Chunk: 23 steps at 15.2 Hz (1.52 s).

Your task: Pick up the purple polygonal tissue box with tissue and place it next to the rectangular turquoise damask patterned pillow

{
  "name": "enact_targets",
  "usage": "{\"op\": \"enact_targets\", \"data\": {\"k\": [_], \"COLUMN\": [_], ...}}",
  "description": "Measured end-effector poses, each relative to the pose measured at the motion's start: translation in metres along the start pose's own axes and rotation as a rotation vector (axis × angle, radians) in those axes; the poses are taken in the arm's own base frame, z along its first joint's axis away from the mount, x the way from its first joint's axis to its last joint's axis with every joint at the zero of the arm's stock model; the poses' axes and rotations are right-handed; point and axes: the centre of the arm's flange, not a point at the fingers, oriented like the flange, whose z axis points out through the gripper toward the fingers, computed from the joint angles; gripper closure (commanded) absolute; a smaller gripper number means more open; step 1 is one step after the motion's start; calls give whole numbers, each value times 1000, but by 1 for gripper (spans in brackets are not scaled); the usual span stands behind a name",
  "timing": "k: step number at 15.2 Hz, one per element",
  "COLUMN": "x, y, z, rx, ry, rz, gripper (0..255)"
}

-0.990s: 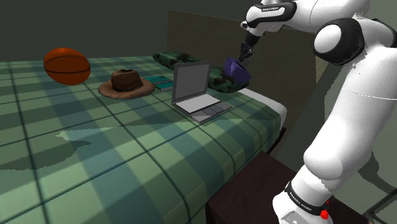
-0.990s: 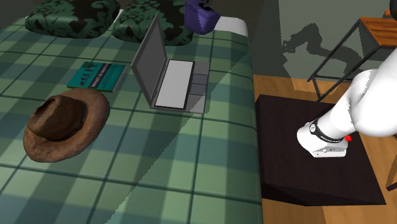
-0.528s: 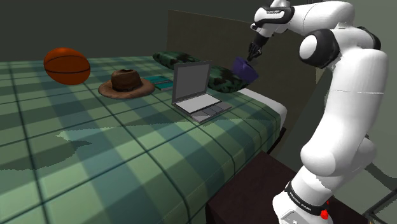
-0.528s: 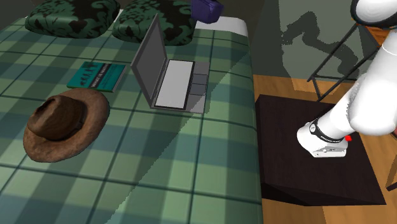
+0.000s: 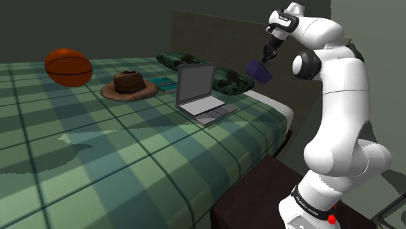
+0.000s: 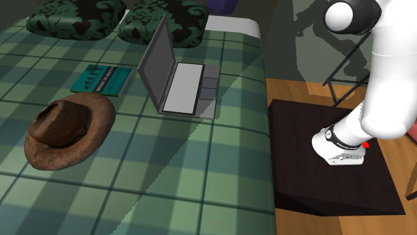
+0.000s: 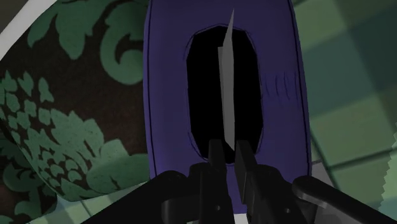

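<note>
Since a second ago your arm has swung sideways, carrying the purple tissue box (image 5: 259,69) at about the same height. Your jaws are pinched narrow at its dark slot, beside the white tissue (image 7: 227,95), and the box hangs tilted just beneath them. Beyond it lies the damask pillow (image 7: 70,127), then the plaid bed (image 5: 130,162). Watch that thin grip: a quick swing could likely shake the box loose.
</note>
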Motion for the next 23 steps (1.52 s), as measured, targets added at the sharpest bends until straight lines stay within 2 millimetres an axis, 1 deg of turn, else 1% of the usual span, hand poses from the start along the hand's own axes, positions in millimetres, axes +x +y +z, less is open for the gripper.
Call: {"op": "enact_targets", "data": {"k": [4,23], "x": [-4,-7], "y": [-5,-38], "z": [17,111], "rx": [0,0], "ry": [1,1], "rz": [-2,-2], "gripper": [255,255]}}
